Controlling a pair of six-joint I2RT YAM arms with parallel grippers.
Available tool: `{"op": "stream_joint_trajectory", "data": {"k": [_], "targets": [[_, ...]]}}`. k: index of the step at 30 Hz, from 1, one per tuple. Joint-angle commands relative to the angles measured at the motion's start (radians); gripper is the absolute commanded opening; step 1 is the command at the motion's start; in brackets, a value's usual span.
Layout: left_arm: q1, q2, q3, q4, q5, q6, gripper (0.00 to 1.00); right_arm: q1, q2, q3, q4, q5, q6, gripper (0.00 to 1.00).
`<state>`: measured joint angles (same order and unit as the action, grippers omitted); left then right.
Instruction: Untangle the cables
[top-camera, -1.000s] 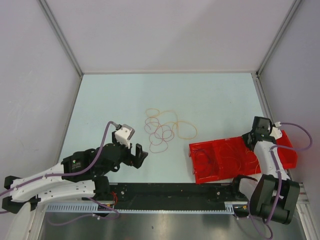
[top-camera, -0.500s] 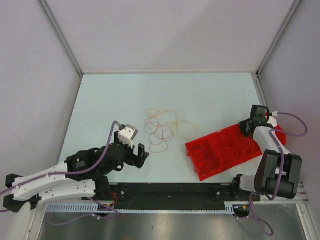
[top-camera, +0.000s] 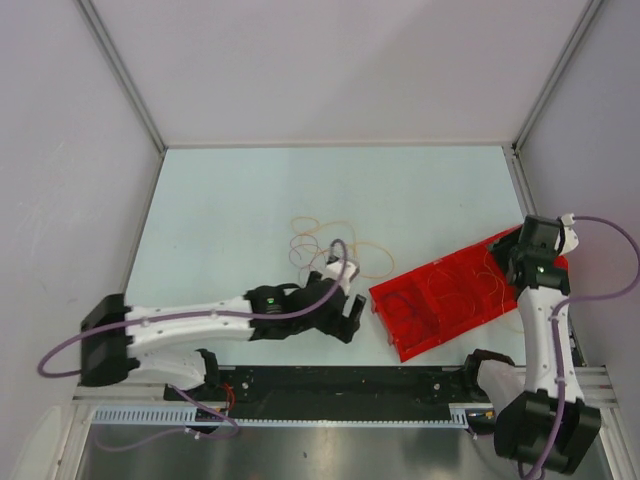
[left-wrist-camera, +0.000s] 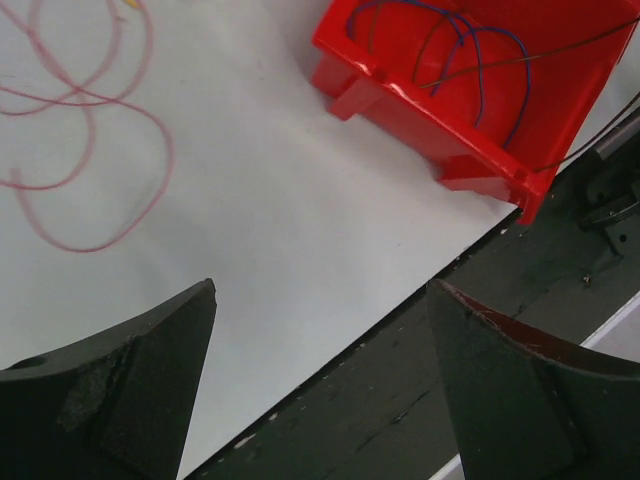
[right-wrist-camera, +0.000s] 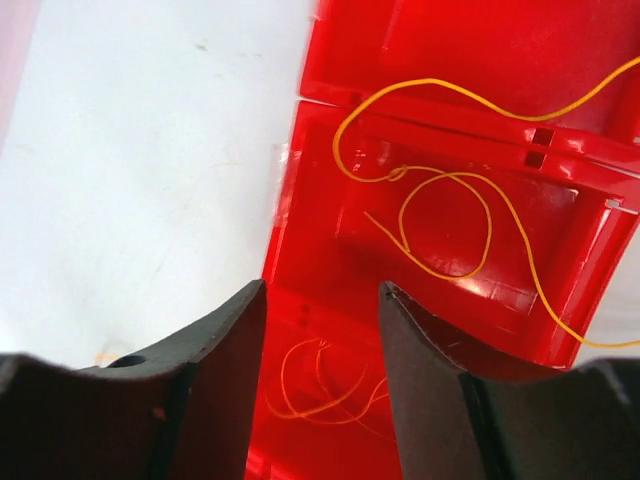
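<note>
Left gripper (left-wrist-camera: 320, 290) gapes wide, empty; right gripper (right-wrist-camera: 322, 288) parted, empty. Left wrist catches purple cables (left-wrist-camera: 478, 75) in tray (left-wrist-camera: 390, 95), right wrist yellow cables (right-wrist-camera: 440, 82).

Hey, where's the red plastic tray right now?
In the top view, the red plastic tray lies at the table's right front, between the left end effector and the right end effector.

the pale table (top-camera: 250, 190) carries a loose tangle of thin cables (top-camera: 325, 252) near its middle. a red tray (top-camera: 384, 325) lies askew toward the near right corner.
</note>
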<state>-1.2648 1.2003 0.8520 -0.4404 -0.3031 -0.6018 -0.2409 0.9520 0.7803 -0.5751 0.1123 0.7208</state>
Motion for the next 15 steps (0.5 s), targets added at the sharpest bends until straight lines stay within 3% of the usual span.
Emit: {"op": "stream_joint_trajectory", "data": {"k": [1, 7, 15], "targets": [[-0.016, 0.226, 0.184, 0.109, 0.068, -0.082, 0.91, -0.009, -0.142, 0.030, -0.074, -0.077, -0.070, 0.57], [-0.016, 0.418, 0.356, 0.036, 0.002, -0.142, 0.94, -0.009, -0.223, 0.042, -0.106, -0.160, -0.075, 0.60], [-0.016, 0.587, 0.524, -0.136, -0.079, -0.257, 0.91, -0.009, -0.248, 0.048, -0.117, -0.212, -0.072, 0.60]]}}
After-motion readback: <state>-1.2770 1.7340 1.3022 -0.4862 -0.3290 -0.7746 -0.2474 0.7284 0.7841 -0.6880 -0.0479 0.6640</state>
